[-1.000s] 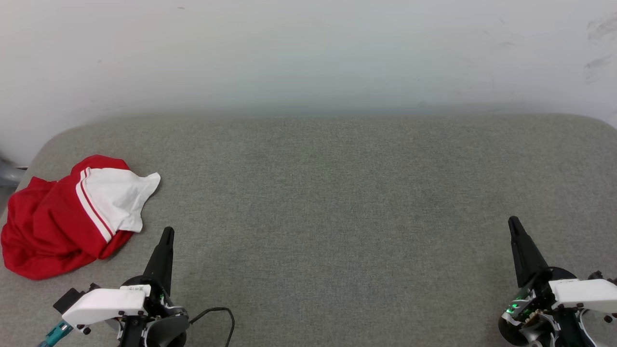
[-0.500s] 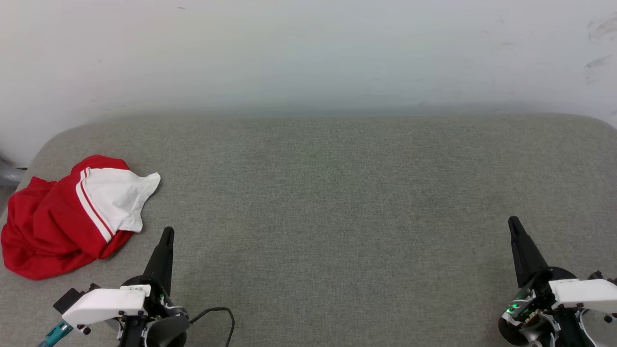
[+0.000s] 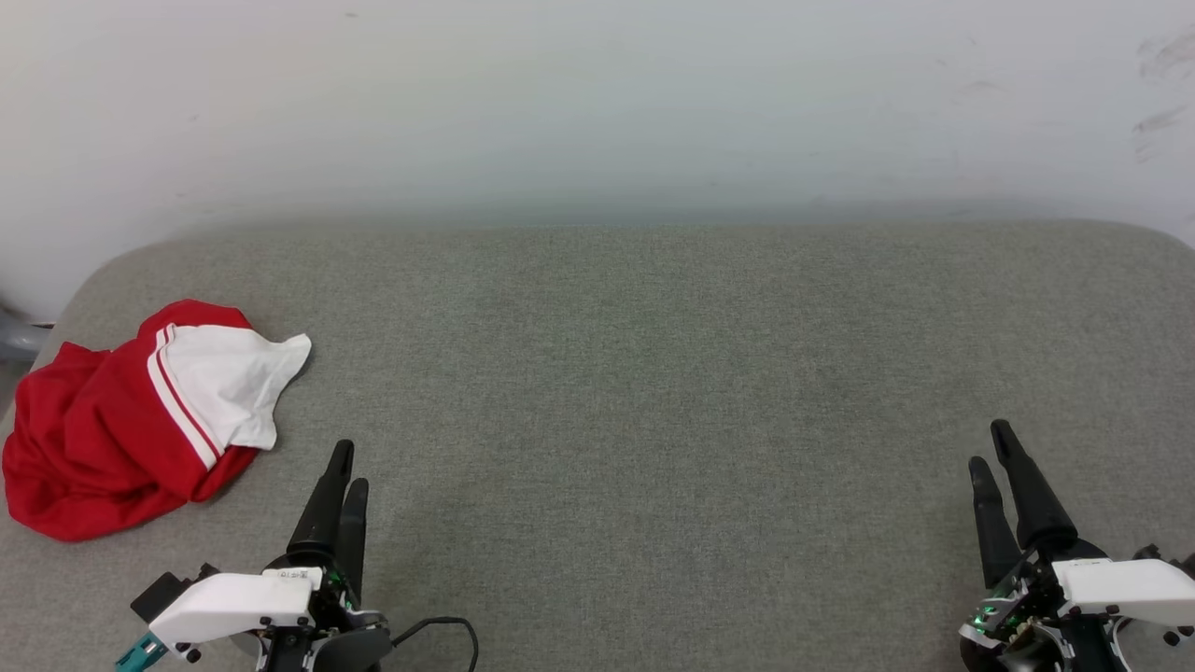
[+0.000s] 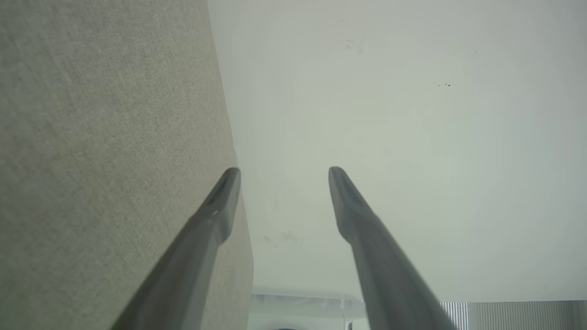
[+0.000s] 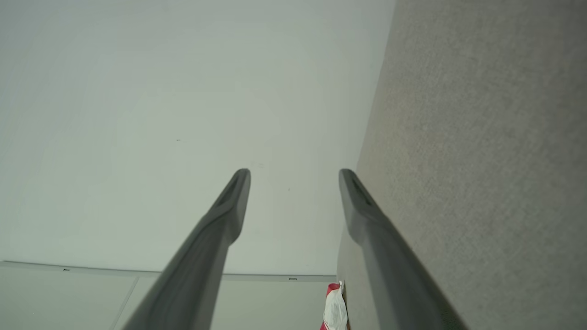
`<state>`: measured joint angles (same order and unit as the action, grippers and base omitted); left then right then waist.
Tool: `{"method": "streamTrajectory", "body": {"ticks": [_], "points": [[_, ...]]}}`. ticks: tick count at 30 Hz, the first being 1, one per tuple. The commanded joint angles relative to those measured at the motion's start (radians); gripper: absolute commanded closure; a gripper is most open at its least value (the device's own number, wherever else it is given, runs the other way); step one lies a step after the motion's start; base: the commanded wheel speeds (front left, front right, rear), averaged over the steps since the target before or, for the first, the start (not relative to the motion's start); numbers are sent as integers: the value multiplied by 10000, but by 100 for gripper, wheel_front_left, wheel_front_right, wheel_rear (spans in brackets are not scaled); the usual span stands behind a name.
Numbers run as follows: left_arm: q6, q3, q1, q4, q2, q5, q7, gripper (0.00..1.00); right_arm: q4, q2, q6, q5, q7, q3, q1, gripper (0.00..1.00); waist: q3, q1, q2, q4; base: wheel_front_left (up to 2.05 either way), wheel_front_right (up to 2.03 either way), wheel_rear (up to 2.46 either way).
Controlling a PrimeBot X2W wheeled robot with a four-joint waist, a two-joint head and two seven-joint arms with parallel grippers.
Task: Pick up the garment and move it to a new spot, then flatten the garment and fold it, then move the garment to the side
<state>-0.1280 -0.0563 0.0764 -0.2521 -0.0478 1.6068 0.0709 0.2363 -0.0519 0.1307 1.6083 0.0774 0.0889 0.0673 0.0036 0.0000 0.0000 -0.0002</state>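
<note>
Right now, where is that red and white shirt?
In the head view the garment lies crumpled at the left edge of the grey surface, just beyond the left gripper, which is not touching it.

Colour and pattern reference.
The garment [image 3: 140, 420], left of the left gripper [image 3: 351, 467] fingers, is red with a white sleeve and red-white striped trim. Left gripper and right gripper [image 3: 988, 446] fingers: black; housings: white. Surface [image 3: 653, 420] under the fingers: grey-green weave. Wall [image 3: 597, 93] beyond: off-white.

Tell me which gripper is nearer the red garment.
Left. The left gripper sits close beside the garment, not touching it; the right gripper is far across the grey surface.
</note>
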Motion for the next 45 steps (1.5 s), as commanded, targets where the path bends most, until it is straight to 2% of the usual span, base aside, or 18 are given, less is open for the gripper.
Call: {"method": "streamTrajectory", "body": {"ticks": [1,13,22,26,32,33,34,35,45], "points": [[-10,128,324,310,-23,-80,-123,0,-312,-9,2,-71,-119,-63,104,0,-2,0,0,0,0,0,0],[-14,557,331,906,-25,-930,-659,0,-820,-95,2,-326,-685,-358,-48,0,-23,0,0,-2,0,0,0],[-17,856,294,1225,-43,-2444,-1019,0,-1056,-297,2,-1015,-1072,-522,-157,0,-40,0,0,-2,0,0,0],[-18,856,265,1298,-47,-3440,-1164,0,-1103,-361,1,-1975,-1228,-453,-185,0,-48,0,0,1,0,0,0],[-20,800,223,1466,-41,-5036,-1377,0,-1237,-403,1,-3998,-1438,-385,-232,0,-56,0,0,5,0,0,0],[-20,800,223,1466,-41,-5036,-1377,0,-1237,-403,1,-3998,-1438,-385,-232,0,-56,0,0,5,0,0,0],[-21,812,207,1497,-41,-5571,-1447,0,-1274,-385,1,-4629,-1506,-373,-252,0,-58,0,0,7,0,0,0],[-21,812,207,1497,-41,-5571,-1447,0,-1274,-385,1,-4629,-1506,-373,-252,0,-58,0,0,7,0,0,0],[-24,977,119,1489,-140,-7979,-1767,0,-1327,-446,1,-7440,-1826,-329,-325,0,-89,0,0,9,0,0,0]]}}
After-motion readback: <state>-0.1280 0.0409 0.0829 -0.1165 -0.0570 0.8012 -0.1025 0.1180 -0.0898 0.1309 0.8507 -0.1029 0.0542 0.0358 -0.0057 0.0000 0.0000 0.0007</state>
